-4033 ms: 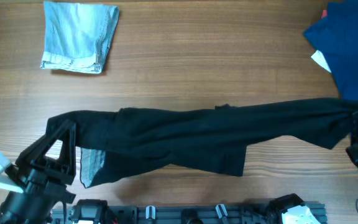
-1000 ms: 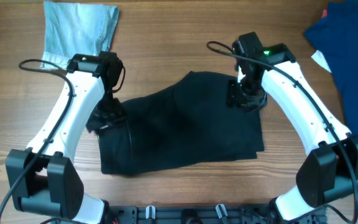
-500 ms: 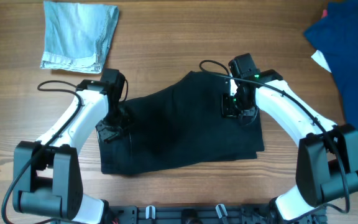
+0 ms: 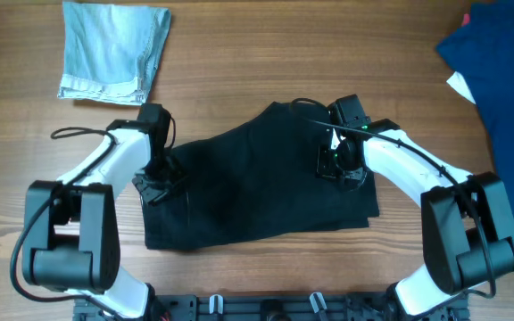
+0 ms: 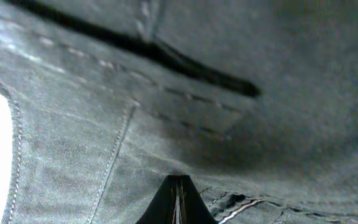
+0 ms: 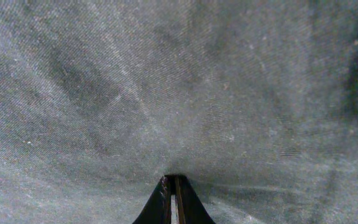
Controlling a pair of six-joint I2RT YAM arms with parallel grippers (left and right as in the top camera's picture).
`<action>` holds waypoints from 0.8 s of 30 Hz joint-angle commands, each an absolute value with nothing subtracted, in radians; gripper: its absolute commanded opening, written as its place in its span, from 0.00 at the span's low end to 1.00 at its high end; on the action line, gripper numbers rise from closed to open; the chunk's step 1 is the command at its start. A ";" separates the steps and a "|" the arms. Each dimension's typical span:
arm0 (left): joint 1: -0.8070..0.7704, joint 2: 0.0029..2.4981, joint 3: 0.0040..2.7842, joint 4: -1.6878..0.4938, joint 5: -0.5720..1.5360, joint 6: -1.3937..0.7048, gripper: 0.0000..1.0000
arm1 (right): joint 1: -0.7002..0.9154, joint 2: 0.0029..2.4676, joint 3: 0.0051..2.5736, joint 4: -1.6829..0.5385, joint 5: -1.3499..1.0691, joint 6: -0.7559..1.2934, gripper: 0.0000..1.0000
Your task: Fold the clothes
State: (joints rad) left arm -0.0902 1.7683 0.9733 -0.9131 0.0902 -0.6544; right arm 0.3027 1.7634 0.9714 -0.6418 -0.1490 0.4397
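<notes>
Black jeans [image 4: 257, 192] lie folded mid-frame on the table [image 4: 266, 71]. The denim looks soft but weighty, best pinched at hem or waistband. Left gripper [image 5: 178, 185] and right gripper [image 6: 172, 184] are both narrowed, tips against cloth.

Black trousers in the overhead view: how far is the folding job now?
Done: the light denim piece lies folded at the far left, and the black trousers are doubled into a compact block. In hand: the left gripper and right gripper press closed fingers into that block near its two ends; whether they pinch cloth is unclear. To do: the dark blue garment at the right edge lies unfolded.
</notes>
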 commanded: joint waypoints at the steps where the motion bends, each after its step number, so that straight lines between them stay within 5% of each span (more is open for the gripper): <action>1: -0.053 1.822 0.962 -0.833 0.056 -0.670 0.04 | 0.264 1.779 0.966 -0.645 -0.094 0.525 0.04; 14: -0.064 1.822 0.962 -0.434 0.175 -0.671 0.04 | -0.019 1.779 0.966 -0.654 -0.068 0.511 0.04; 24: -0.287 1.818 0.970 -0.357 0.103 -0.797 0.04 | -0.252 1.779 1.073 -0.684 -0.159 0.362 0.04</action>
State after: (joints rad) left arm -0.2947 1.8088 0.9722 -0.3351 0.1600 -0.7723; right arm -0.2508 1.7638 1.0199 -0.6621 -0.1341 0.4202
